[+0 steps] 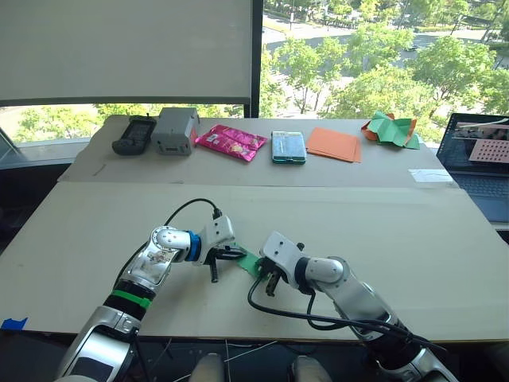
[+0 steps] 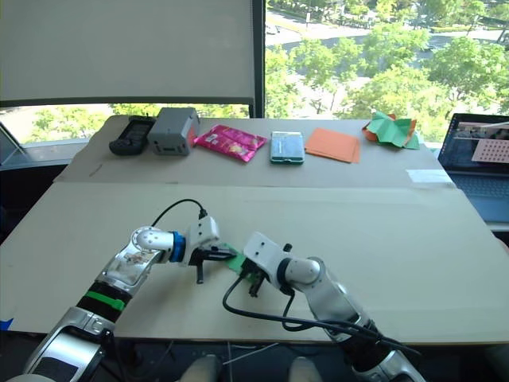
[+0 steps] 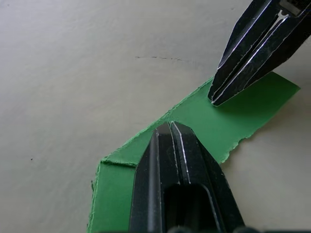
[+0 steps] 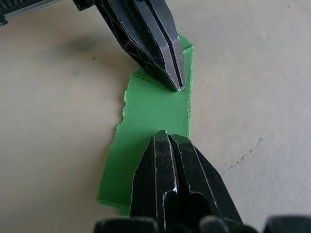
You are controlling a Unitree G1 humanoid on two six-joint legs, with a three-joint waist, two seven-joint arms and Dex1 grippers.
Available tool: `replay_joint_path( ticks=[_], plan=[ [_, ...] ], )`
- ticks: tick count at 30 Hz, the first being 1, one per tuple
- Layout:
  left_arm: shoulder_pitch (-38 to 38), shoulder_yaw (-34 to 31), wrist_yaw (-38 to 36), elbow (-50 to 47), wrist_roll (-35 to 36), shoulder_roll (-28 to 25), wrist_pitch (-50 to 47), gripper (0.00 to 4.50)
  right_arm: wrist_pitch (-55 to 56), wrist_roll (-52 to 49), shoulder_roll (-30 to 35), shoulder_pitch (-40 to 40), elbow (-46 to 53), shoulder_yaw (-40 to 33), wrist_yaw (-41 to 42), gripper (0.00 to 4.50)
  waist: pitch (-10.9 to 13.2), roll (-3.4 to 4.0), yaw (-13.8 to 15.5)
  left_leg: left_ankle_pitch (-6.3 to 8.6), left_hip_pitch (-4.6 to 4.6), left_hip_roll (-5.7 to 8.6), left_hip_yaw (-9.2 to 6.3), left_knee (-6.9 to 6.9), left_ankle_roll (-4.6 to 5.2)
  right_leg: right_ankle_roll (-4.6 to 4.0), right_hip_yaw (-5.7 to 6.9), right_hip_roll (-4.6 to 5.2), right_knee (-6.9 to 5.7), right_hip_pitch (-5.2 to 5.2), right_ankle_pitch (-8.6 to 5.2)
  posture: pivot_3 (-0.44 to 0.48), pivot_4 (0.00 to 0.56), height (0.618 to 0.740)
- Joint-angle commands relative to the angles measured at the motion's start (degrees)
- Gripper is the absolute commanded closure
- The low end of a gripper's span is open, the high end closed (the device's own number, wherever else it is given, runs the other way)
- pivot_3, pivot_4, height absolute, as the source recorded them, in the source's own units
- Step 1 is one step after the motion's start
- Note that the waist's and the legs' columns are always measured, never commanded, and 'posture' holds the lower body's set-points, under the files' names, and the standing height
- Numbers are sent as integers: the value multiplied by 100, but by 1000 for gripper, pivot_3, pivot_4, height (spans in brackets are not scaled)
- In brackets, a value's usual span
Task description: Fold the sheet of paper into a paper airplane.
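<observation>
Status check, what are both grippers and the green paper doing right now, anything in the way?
Left gripper and right gripper both shut, tips pressed down on the sheet of paper. Paper folded into a narrow strip, flat on the table. Nothing obstructing.

A wide beige table stands before a tall window full of sunlit green trees. A pale roller blind covers the window's left pane. Beside the table's right edge, an open laptop rests in daylight.
</observation>
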State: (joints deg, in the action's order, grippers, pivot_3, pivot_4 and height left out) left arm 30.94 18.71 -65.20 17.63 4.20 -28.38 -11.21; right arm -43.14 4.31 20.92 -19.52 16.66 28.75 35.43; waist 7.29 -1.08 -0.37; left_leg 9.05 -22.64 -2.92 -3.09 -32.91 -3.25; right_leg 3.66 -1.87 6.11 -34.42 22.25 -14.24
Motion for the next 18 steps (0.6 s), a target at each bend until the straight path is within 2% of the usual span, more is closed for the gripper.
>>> replay_joint_path(
  ticks=[1,18],
  plan=[
    [154,217,-184,234,-216,49,222,4500,-304,81,82,168,-211,245,18,4448,-1,1,3,0,0,0,0,0,0,0,0,0,0,0,0,0,150,706],
    [599,622,-366,1652,-849,368,1022,4500,-475,147,59,187,-90,329,-35,4448,-51,-3,37,0,1,0,0,-4,0,0,0,0,0,-3,0,0,150,706]
  ],
)
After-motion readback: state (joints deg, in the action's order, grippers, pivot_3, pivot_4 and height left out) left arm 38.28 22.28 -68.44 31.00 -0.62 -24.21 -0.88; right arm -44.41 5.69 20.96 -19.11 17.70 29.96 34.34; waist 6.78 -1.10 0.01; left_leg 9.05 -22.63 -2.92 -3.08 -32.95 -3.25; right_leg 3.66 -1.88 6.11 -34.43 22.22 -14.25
